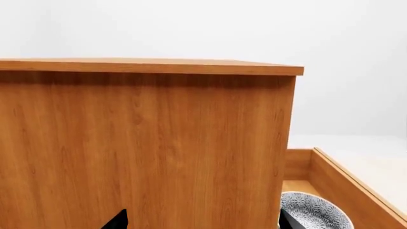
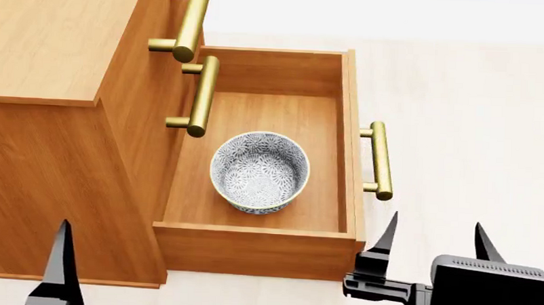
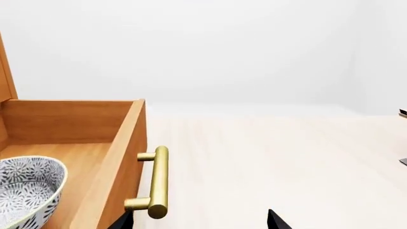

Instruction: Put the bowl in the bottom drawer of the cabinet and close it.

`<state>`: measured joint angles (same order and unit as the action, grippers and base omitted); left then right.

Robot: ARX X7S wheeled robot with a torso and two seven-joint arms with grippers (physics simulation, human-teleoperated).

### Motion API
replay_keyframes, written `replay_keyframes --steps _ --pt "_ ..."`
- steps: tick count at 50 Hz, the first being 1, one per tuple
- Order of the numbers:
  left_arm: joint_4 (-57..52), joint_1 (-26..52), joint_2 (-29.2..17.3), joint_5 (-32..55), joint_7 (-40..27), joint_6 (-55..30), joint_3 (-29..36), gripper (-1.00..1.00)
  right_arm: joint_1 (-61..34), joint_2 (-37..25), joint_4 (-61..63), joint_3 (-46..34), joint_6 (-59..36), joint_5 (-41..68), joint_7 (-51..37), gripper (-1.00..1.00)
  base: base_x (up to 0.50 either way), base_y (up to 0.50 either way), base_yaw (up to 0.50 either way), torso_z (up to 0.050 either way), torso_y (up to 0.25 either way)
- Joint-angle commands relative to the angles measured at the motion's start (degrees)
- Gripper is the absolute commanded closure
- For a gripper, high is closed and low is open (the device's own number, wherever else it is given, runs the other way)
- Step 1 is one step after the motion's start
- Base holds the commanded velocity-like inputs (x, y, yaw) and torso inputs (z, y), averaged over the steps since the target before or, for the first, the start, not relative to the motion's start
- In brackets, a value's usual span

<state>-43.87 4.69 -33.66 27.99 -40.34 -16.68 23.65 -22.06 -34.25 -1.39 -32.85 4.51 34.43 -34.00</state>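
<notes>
**Bowl placed; drawer closure pending**

The bowl (image 2: 260,171) sits upright on the floor of the bottom drawer (image 2: 336,127), roughly central and clear of the walls. The drawer is pulled fully out from the cabinet (image 2: 46,151). Placement therefore appears complete; the remaining step is to close the drawer.

Next move, as judged: bring the right gripper (image 2: 434,241) against the drawer front or its brass handle (image 2: 379,161) and push toward the cabinet body, parallel to the drawer's travel. An off-axis push could skew the drawer.

Tool state:
- Right gripper: fingers spread apart, holding nothing. In the head view it stands near the outer front corner of the drawer, just beside the handle's near end, with no contact evident. The right wrist view shows the handle ahead and toward one fingertip.
- Left gripper (image 2: 60,264): one fingertip shows in the head view; the left wrist view shows two dark tips set wide apart, so the jaws read as spread, empty, facing the cabinet's side panel.
</notes>
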Motion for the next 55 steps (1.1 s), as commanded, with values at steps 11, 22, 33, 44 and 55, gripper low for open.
replay_keyframes --steps 11,22,33,44,55 --pt "-2.0 -0.4 1.1 0.7 1.7 1.0 -1.7 -1.0 -2.7 4.0 -7.4 -0.1 0.9 -0.7 5.7 -1.0 0.0 0.0 0.0 0.0 0.0" --pt "-1.7 -0.4 1.1 0.6 1.7 1.3 -1.6 -1.0 -3.4 5.1 -9.8 -0.4 1.3 -0.5 7.1 -1.0 0.0 0.0 0.0 0.0 0.0" --pt "-1.8 -0.2 1.1 0.6 1.6 1.1 -1.4 -1.0 -3.2 6.1 -10.8 -0.9 1.9 -0.5 8.0 -1.0 0.0 0.0 0.0 0.0 0.0" --pt "-1.7 -0.1 1.0 0.5 1.6 1.1 -1.2 -1.0 -2.8 6.8 -11.9 -1.1 2.8 -0.4 8.8 -1.0 0.0 0.0 0.0 0.0 0.0" --pt "-1.8 -0.2 1.0 0.4 1.4 1.2 -1.0 -1.0 -2.3 7.3 -12.9 -1.0 3.6 -0.1 9.3 -1.0 0.0 0.0 0.0 0.0 0.0"
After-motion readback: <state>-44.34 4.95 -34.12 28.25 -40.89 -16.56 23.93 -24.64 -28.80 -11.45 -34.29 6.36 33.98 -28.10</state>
